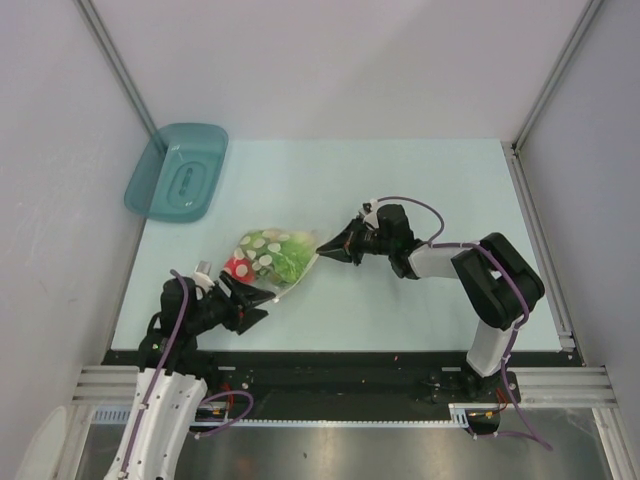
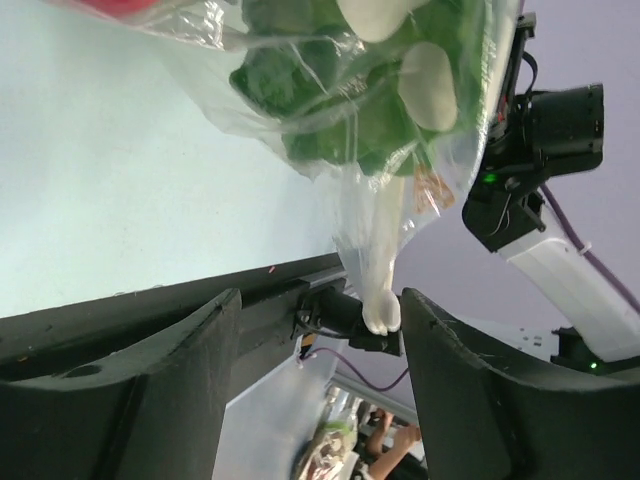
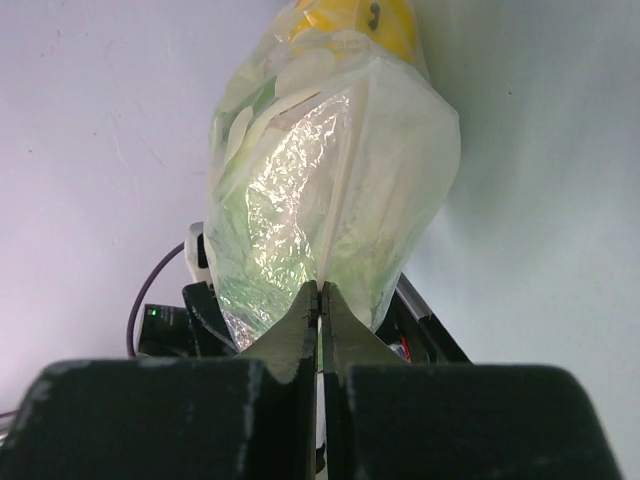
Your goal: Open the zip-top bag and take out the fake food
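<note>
Zip-top bag (image 1: 272, 256) is found over the pale surface (image 1: 400, 180), spanned between the two grippers. Whether it rests fully on the surface or is partly lifted cannot be settled from the overhead view.

Right gripper (image 1: 325, 249) is placed at the bag's right corner. Its jaws are clenched together on a fold of the bag's plastic, as recorded in the right wrist view.

Left gripper (image 1: 262, 298) is placed at the bag's near edge. Its jaws are spread wide, and the end of the bag's white strip (image 2: 378, 290) is seen in the gap between them, not clamped.

Fake food (image 1: 285, 250) is seen inside the bag:
- green lettuce leaf (image 1: 292, 256)
- red piece (image 1: 237, 267), at the bag's left end
- yellow fruit (image 3: 350, 15), at the end away from the right gripper

Teal tray (image 1: 150, 185) is noted far-left of the bag, well apart.
</note>
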`<state>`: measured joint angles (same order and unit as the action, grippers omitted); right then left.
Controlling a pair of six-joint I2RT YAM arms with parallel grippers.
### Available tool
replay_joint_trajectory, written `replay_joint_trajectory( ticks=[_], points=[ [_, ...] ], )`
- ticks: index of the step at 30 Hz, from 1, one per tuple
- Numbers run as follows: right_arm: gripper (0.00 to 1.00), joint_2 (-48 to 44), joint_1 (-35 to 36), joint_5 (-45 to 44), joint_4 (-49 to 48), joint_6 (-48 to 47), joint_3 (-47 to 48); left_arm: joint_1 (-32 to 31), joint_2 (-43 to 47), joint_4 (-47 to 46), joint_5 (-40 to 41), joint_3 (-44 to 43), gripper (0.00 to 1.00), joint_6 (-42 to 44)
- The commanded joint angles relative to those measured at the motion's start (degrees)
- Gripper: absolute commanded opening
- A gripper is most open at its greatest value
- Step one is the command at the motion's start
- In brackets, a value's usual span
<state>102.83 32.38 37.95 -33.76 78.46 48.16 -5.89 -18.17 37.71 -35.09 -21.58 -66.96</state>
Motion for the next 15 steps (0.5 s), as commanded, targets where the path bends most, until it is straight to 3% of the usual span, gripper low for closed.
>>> replay_joint_trajectory(
  ticks=[1, 8, 15],
  points=[
    [0.00, 0.18, -0.21, 1.94, -4.65, 1.26, 1.67, -0.35, -0.90, -8.08, -1.57, 1.37, 0.69, -8.00],
    [0.00, 0.01, -1.00, 3.35, -3.86, 0.12, 1.85, -0.44, -3.62, -13.54, 0.99, 1.28, 0.60, -10.91],
    [0.00, 0.09, -0.83, 4.32, -3.51, -0.41, 2.99, -0.44, -6.52, -16.96, 1.96, 2.60, 0.37, -11.53]
  ],
)
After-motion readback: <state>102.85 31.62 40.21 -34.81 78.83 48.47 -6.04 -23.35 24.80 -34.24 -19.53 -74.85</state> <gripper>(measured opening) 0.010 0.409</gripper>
